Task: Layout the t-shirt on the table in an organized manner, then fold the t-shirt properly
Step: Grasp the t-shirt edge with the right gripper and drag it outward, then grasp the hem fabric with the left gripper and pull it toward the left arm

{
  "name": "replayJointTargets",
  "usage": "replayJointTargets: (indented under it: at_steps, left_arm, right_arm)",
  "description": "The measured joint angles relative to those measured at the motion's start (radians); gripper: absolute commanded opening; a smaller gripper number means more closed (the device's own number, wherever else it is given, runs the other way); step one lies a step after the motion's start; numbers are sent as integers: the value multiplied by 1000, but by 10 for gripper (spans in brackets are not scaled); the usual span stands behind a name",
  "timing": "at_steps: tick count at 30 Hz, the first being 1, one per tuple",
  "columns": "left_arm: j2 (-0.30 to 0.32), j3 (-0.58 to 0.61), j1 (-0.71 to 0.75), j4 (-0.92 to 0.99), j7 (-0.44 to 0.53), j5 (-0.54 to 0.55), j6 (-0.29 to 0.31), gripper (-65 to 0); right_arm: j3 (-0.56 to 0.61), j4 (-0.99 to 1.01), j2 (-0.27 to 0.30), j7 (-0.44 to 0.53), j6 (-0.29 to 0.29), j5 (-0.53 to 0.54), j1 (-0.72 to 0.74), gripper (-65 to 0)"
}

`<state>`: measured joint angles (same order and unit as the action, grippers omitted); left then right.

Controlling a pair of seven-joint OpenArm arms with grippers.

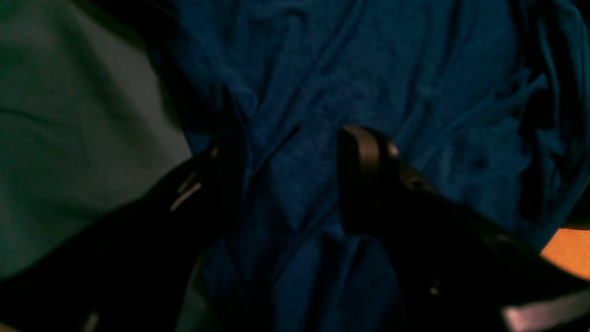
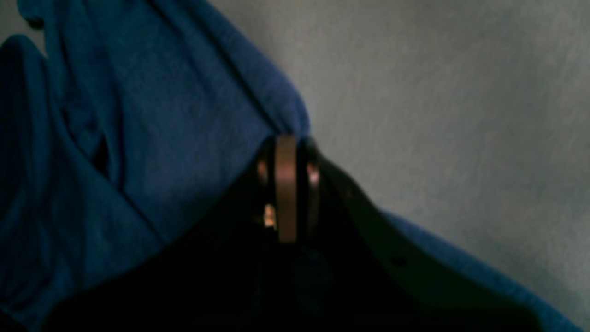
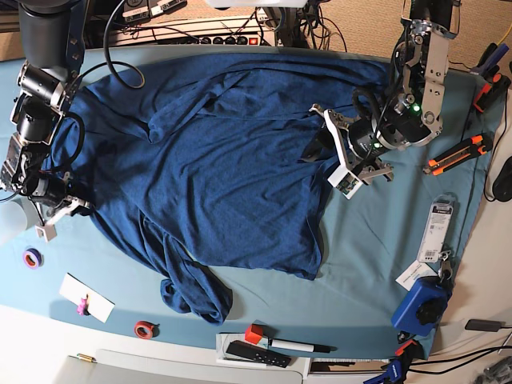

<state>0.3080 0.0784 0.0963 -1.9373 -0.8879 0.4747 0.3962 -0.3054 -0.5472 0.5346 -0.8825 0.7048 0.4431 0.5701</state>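
Dark navy-blue heathered knit t-shirt (image 3: 208, 168) lies spread but rumpled across the far and middle part of the teal cloth-covered counter (image 3: 376, 264). In the base view its long axis runs roughly left to right; one bunched part trails toward the near edge and ends in a crumpled lump near the small red tape ring (image 3: 144, 329).

Right hand (image 2: 286, 152) sits at the shirt's left edge in the base view, fingers pressed together, pinching a fold of the fabric edge. Left hand (image 1: 295, 180) is at the shirt's right edge, fingers partly open over wrinkled fabric, gripping nothing visible.

Open teal counter lies right of the shirt and along the near side. Clutter lines the near edge: white card (image 3: 86, 298), black marker (image 3: 298, 346); orange-handled tool (image 3: 458, 154) at the right.
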Motion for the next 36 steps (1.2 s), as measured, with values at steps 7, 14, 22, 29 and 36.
replayJointTargets:
  at_steps: [7, 14, 22, 29, 36]
  left_arm:
    - [-1, 3, -60, 88, 86, -29, -84, -326]
    - [-37, 0, -393, 612, 88, 98, -106, -326]
    - [-148, -1, -736, 1194, 114, 180, -31, -326]
    - [-188, -1, -857, 1408, 215, 80, -64, -326]
    - [-189, -2, -840, 1405, 241, 89, -74, -326]
  right_arm:
    - [0, 0, 28, 4, 5, -59, 0, -650]
    - [0, 1, 29, 16, 2, -66, 1, -650]
    - [0, 2, 28, 23, 2, -65, 0, -650]
    - [1, 2, 28, 23, 2, -64, 0, -650]
    - [1, 2, 28, 23, 0, -65, 0, -650]
